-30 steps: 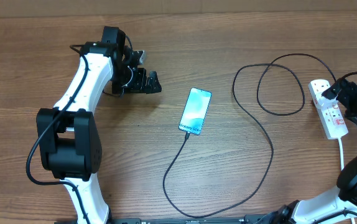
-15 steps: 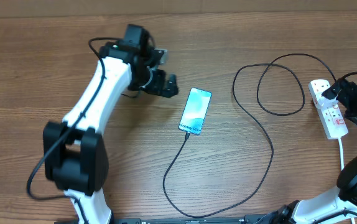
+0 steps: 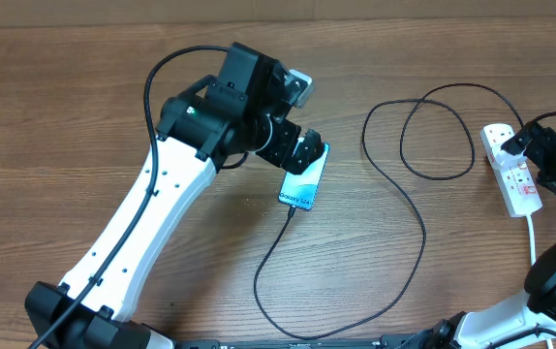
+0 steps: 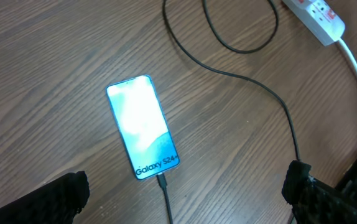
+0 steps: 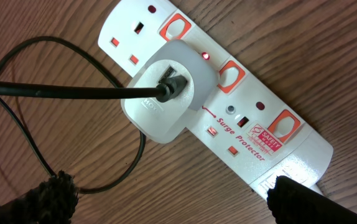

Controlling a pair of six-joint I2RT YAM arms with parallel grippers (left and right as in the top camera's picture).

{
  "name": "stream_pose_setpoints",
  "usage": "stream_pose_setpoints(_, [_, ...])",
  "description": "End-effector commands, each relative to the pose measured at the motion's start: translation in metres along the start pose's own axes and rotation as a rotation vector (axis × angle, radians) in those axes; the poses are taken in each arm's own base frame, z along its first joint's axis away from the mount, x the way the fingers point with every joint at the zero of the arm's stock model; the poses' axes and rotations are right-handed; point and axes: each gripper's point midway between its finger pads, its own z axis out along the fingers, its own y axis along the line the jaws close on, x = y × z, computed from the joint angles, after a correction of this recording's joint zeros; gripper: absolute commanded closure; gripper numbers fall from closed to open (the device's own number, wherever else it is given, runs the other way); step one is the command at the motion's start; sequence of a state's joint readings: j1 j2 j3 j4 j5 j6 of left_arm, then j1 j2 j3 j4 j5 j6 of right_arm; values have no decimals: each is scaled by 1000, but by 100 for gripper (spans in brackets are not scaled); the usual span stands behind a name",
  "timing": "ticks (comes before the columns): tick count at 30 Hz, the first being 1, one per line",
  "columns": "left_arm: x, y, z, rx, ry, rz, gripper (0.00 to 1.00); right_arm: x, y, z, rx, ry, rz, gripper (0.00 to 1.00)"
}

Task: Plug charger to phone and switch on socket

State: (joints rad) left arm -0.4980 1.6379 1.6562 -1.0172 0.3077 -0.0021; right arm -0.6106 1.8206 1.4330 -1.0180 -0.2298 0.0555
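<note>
Now one slim blue-screened smartphone lies on the wooden worktop, one thin black charger cable meeting its lower end, while the left gripper above it and the right gripper above the one white three-switch power strip both show jaws spread, empty.

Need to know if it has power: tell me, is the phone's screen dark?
No, the phone shows a bright light-blue lit screen with the words Galaxy S24+ near one end.
</note>
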Motion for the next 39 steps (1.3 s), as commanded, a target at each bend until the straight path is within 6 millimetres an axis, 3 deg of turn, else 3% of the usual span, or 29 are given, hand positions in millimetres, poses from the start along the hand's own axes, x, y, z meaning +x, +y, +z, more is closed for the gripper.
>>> stream_pose_setpoints(1, [-7, -8, -20, -7, -53, 11, 1, 1, 2, -2, -8, -4, -8, 0])
stream_pose_setpoints(11, [20, 15, -59, -202, -16, 7, 0, 1, 2, -2, -8, -4, -8, 0])
stream_pose_setpoints(15, [28, 15, -63, -205, -24, 8, 0, 1, 2, -2, -8, -4, -8, 0])
stream_pose_setpoints(19, [34, 19, -50, -204, -70, 18, 0, 1, 2, -2, -8, -4, -8, 0])
stream_pose_setpoints(27, [45, 32, 6, -175, -327, 70, 0, 1, 2, -2, -8, -4, -8, 0])
stream_pose_setpoints(34, [60, 39, 13, -178, -436, 80, 1, 1, 2, -2, -8, -4, -8, 0])
stream_pose_setpoints(39, [83, 59, 11, -198, -438, -42, 1, 1, 2, -2, -8, -4, -8, 0])
